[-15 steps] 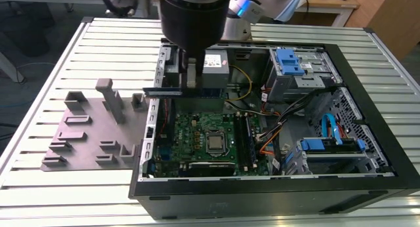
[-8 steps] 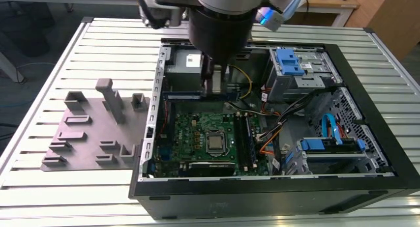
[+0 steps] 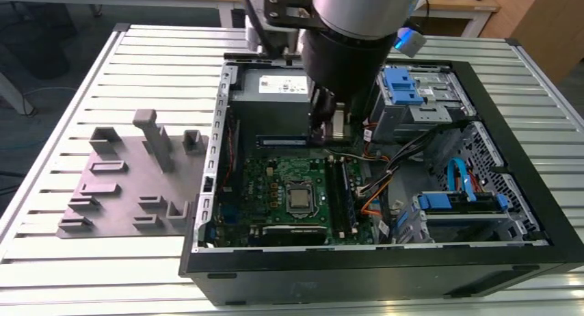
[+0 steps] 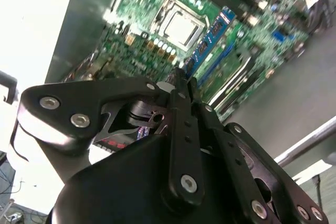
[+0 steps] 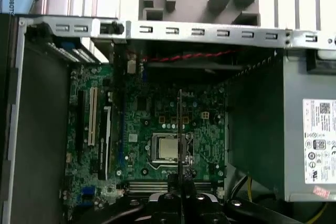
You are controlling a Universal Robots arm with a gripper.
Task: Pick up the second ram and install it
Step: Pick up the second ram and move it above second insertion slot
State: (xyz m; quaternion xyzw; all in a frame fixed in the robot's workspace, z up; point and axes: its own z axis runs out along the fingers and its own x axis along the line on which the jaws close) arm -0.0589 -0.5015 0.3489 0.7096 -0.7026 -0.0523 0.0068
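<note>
The arm (image 3: 351, 49) reaches down into the case (image 3: 219, 159), claw (image 3: 327, 135) pinching the second ram (image 5: 180, 129) above the motherboard (image 3: 273, 176).

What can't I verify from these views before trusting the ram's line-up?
1. Gap between the second ram and the memory slots: exterior view, the slant makes it hard to judge.
2. The ram's chip faces: first wrist view, it stands edge-on.
3. Where the jaws grip it: second wrist view, the gripper links block it.
4. Which slot lies under the ram: first wrist view, gripper body overlaps the slots.

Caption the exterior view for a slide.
Gripper holding the ram stick above the motherboard inside an open computer case.
</note>
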